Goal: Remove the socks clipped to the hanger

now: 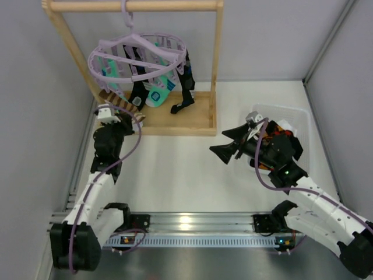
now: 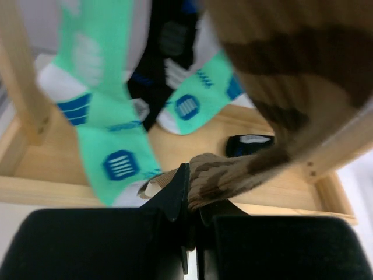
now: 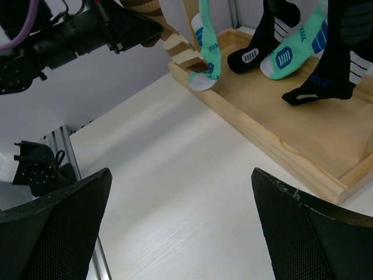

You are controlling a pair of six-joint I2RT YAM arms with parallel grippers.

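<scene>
The lilac hanger [image 1: 137,55] hangs by its hook from the wooden rack's top bar, tilted down toward the left. Clipped socks dangle under it: teal socks [image 1: 157,94], black socks [image 1: 186,87] and a brown striped sock [image 1: 118,100]. My left gripper [image 1: 129,118] is at the rack's left front corner, shut on the toe of the brown striped sock [image 2: 233,172]. The sock stretches up from the gripper [image 2: 195,182]. Teal socks [image 2: 108,128] hang just behind. My right gripper [image 1: 228,150] hovers over the table, open and holding nothing [image 3: 180,175].
The light wooden rack has a tray-like base [image 1: 198,119] with raised edges and two slanted uprights. A white basket [image 1: 294,116] stands at the right, partly under the right arm. A rail [image 1: 192,224] runs along the table's near edge.
</scene>
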